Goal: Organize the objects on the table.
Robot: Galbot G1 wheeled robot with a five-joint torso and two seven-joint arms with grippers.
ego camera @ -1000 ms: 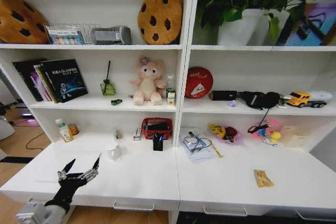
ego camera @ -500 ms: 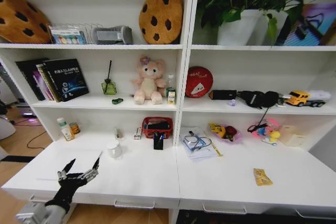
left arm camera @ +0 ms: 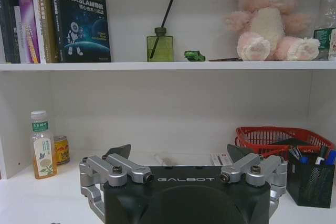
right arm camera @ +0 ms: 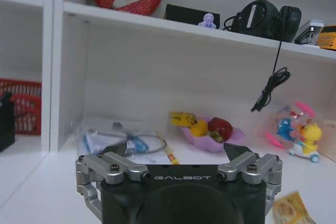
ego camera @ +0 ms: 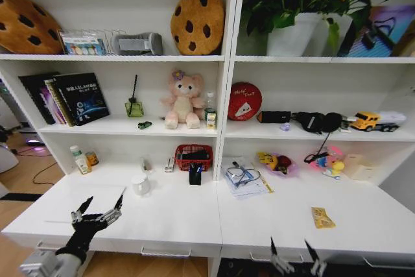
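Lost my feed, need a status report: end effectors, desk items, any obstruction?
Left end effector open, over desk's left front. Right end effector open, at front edge. Flat yellow packet untouched on long white desk. Nothing blocking.

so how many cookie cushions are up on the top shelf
2. One cookie cushion sits at the far left end of the top shelf; the other cookie cushion leans at its right end, above the pink bear. None look hidden.
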